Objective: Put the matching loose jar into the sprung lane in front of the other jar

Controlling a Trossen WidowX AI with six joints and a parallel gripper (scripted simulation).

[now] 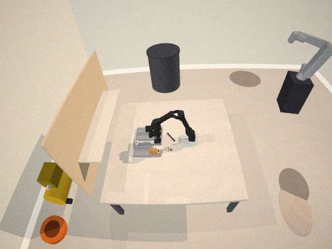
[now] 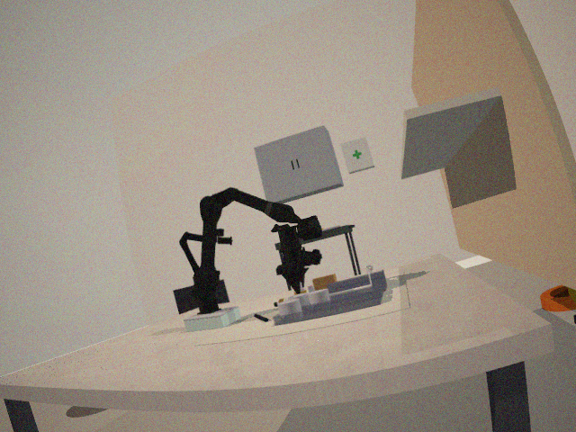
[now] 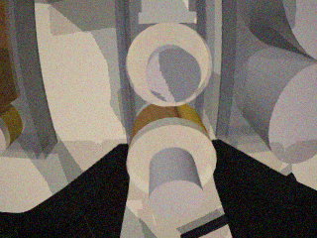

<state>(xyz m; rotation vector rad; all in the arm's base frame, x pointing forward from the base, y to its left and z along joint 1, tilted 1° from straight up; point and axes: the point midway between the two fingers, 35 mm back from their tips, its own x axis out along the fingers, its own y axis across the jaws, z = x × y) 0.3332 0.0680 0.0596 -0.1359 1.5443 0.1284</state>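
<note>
Hand: pinching white-topped jar | second jar: in lane, just behind the pinched one | black marker: lies on counter

The low front stop cannot be made out. The wrist view's edge cuts off the brown block.
</note>
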